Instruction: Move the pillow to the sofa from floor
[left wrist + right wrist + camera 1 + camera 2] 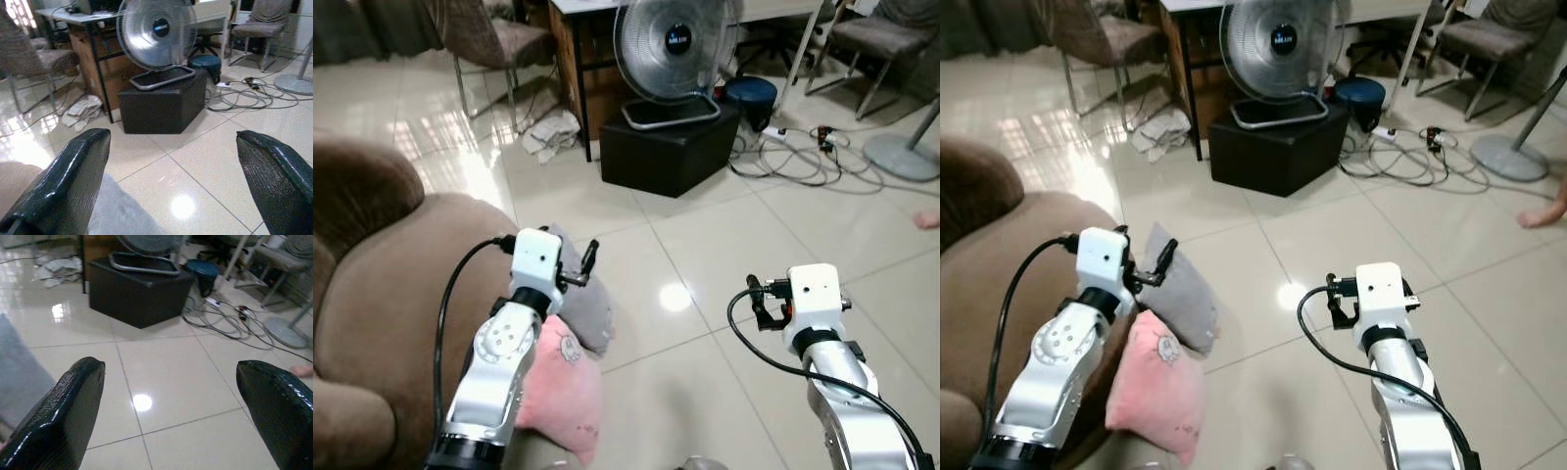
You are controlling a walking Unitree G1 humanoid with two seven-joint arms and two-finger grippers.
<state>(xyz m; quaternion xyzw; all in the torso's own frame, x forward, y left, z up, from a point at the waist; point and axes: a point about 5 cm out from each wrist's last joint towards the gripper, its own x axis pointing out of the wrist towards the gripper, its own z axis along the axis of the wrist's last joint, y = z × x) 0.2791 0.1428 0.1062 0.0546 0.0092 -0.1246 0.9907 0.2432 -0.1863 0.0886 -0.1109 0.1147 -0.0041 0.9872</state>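
Note:
A grey pillow (589, 305) and a pink pillow (564, 390) lean on the floor against the front of the brown sofa (391, 284). My left gripper (583, 268) hovers just above the grey pillow's top corner; its fingers stand wide open in the left wrist view, with the grey fabric (117, 211) below them and nothing held. My right gripper (760, 300) is out over bare tile to the right of the pillows, also open and empty. The grey pillow's edge (19, 377) lies off to one side in the right wrist view.
A black box (671, 147) carrying a round fan (675, 47) stands ahead, with cables (793, 157) and a blue stool (750, 96) beside it. Crumpled cloth (548, 132) lies near a table leg. A person's foot (1542, 211) shows at the right edge.

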